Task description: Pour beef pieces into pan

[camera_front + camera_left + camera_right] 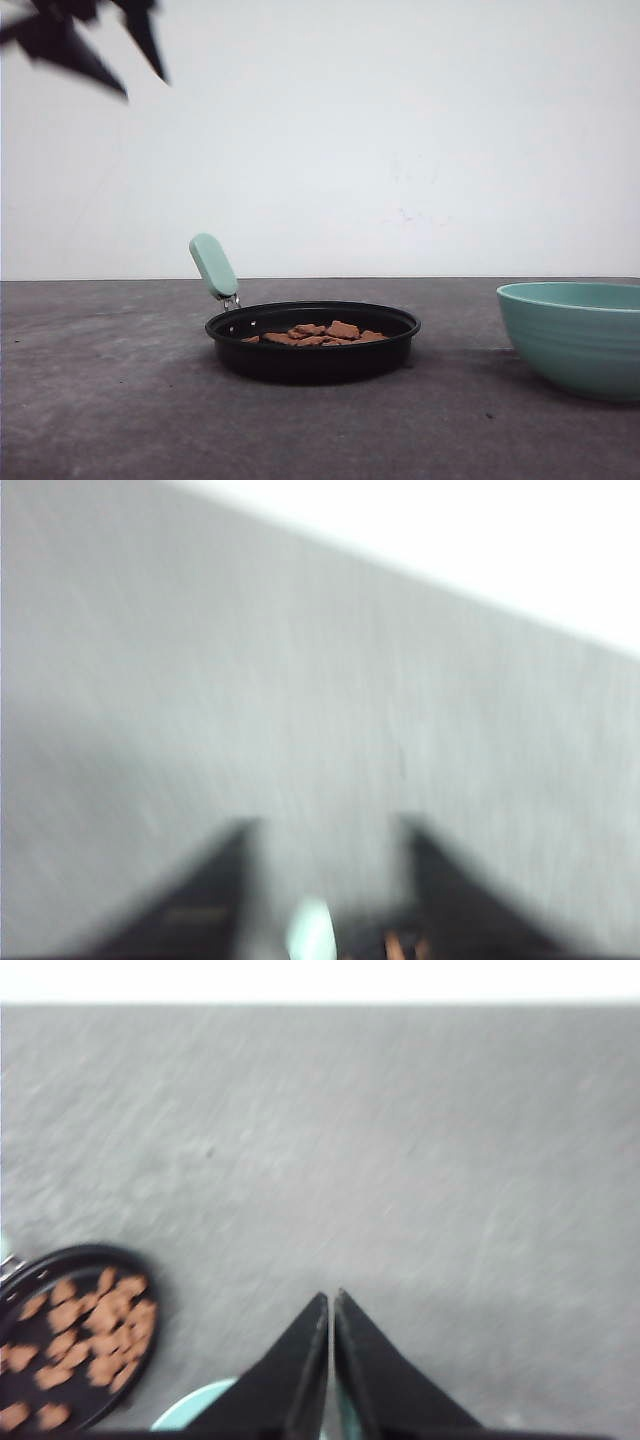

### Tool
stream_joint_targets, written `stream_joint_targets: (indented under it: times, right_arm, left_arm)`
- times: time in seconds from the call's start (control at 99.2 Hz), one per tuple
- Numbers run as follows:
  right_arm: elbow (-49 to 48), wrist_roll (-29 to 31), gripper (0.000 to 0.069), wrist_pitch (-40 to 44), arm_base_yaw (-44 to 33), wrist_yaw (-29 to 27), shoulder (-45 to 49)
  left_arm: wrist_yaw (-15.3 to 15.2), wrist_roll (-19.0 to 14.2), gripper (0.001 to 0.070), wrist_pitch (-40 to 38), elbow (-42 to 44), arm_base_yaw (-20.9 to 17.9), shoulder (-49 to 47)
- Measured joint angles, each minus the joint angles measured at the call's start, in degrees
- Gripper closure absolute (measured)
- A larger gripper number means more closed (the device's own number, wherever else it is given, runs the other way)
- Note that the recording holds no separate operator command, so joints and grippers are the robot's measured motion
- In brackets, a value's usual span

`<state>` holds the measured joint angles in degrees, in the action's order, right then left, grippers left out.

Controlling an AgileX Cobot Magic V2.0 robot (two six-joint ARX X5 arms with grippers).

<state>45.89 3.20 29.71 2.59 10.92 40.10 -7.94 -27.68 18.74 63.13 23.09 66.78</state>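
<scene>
Pour done — beef (325,333) lies in the pan (312,341) mid-table; left gripper (325,880) spread, empty; right gripper (331,1345) closed, empty.

One black frying pan (312,345) with a single mint-green handle (213,265). One teal-green bowl (575,335), partly cut off at the picture's edge. Beef pieces (320,333) in the pan: roughly twenty reddish-brown chunks countable in the right wrist view, the exact number uncertain because some overlap and part of the pan lies outside the picture.
</scene>
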Motion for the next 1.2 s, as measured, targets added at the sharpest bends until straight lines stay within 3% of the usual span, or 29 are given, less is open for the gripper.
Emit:
stream_joint_targets:
  times: [0.131,0.363,0.545,0.756,1.2]
  right_arm:
    - [-0.33,-2.75,0.0684,-0.33,0.42,-3.45,-4.48]
    - [-0.44,-8.70,0.0684,-0.42,1.53,-7.98,-18.78]
    - [-0.42,-9.40,0.0684,1.38,1.53,-7.89,-25.00]
    - [-0.42,-9.40,0.0684,1.05,1.53,-7.98,-26.38]
    - [-0.42,-9.40,0.0684,-0.20,1.53,-7.96,-26.38]
  left_arm:
    - [-1.36,3.69,0.0687,-1.57,-3.89,-0.74,-9.14]
    - [-2.03,4.17,0.0695,-1.33,-20.96,-2.34,-27.23]
    - [-2.32,6.05,0.0695,2.97,-22.45,-2.34,-36.68]
    - [-2.62,8.41,0.0695,7.43,-22.34,-2.34,-40.13]
    - [-2.64,8.61,0.0695,7.76,-22.34,-2.34,-41.68]
